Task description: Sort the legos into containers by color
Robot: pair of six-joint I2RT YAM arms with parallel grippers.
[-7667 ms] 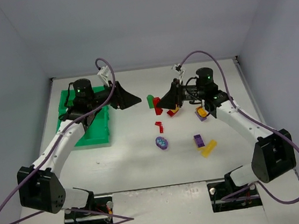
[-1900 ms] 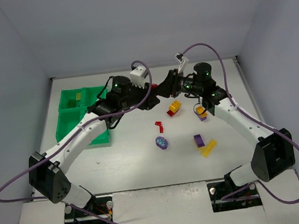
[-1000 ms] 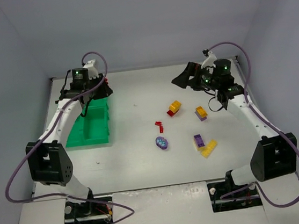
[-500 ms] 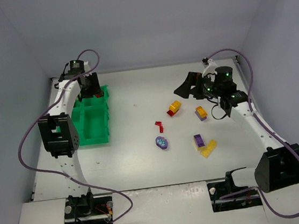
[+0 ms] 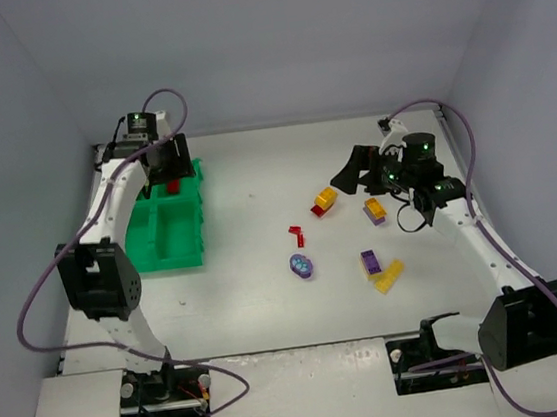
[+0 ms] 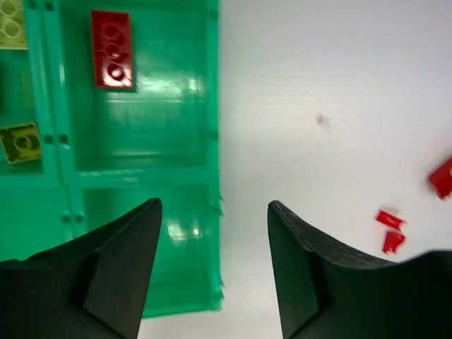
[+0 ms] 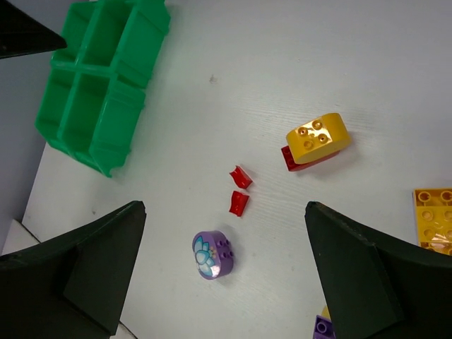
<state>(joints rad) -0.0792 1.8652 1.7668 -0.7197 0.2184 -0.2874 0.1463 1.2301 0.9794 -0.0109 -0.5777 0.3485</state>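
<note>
The green tray of containers (image 5: 167, 243) stands at the far left. My left gripper (image 5: 167, 165) hovers open over its far right compartment, with nothing between the fingers (image 6: 214, 202). A red brick (image 6: 111, 49) lies flat in that compartment, and two lime bricks (image 6: 20, 141) lie in the one beside it. Loose legos lie mid-table: a yellow brick on a red one (image 7: 318, 138), two small red pieces (image 7: 240, 191), a purple oval piece (image 7: 213, 254), an orange brick (image 5: 374, 211), a purple brick (image 5: 370, 261) and a yellow one (image 5: 389, 275). My right gripper (image 5: 351, 171) hangs open above them, holding nothing (image 7: 224, 205).
Grey walls close the table in on three sides. The tray's two near compartments (image 6: 141, 233) hold nothing that I can see. White tabletop (image 5: 248, 202) separates the tray from the loose bricks. Purple cables trail from both arms.
My left jaws have spread apart and the red brick now lies in the tray's far right compartment. My right gripper has drifted slightly down and to the right.
</note>
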